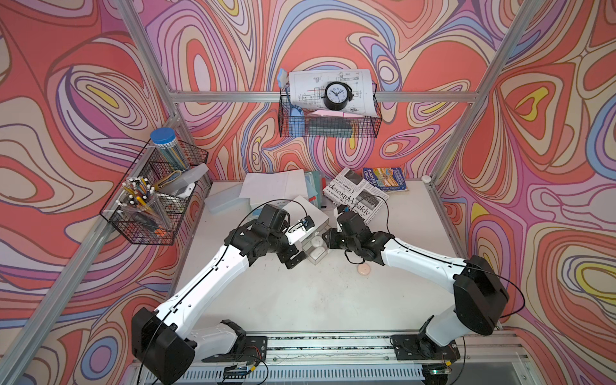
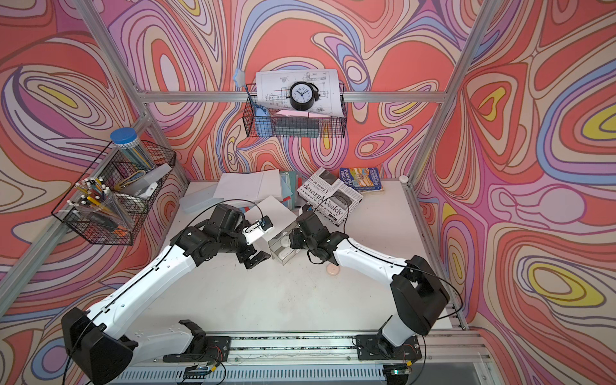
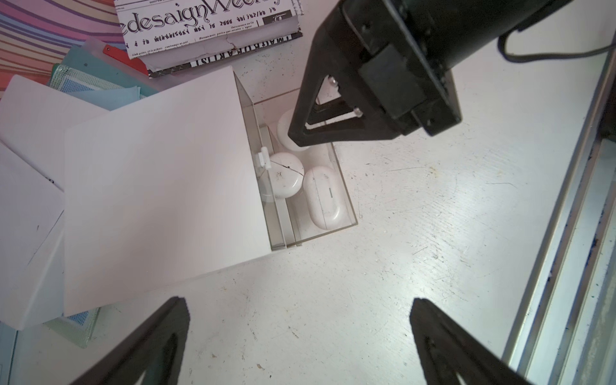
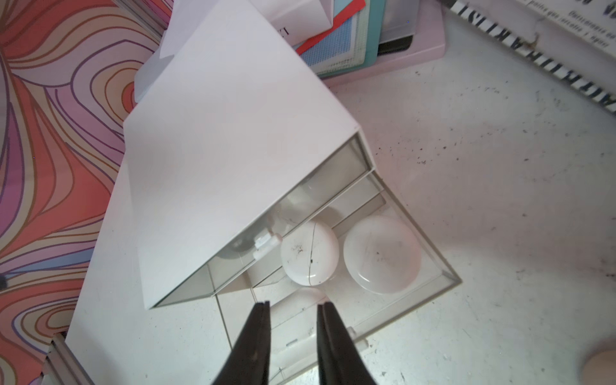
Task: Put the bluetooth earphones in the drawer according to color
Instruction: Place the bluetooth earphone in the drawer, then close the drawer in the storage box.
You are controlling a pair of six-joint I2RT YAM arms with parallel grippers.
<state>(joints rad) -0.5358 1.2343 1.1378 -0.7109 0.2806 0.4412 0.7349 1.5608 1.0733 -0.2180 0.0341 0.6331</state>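
Observation:
A white drawer unit (image 1: 315,213) stands mid-table with its lowest clear drawer (image 3: 346,213) pulled out. Three white bluetooth earphones lie in it: a round cracked one (image 3: 286,173), an oblong one (image 3: 325,196) and a flat round one (image 4: 381,253). One pale pink case (image 1: 363,269) rests on the table beside my right arm. My right gripper (image 4: 293,304) hangs over the oblong case's end, jaws drawn close together and holding nothing. At the drawer's other side my left gripper (image 3: 298,300) is wide open over bare table. No black earphones are in view.
Behind the drawer unit lie a newspaper (image 1: 356,200), a book (image 1: 385,179), stacked papers and folders (image 1: 276,186) and a translucent box (image 1: 226,200). Wire baskets hang on the left wall (image 1: 153,196) and the back rail (image 1: 328,113).

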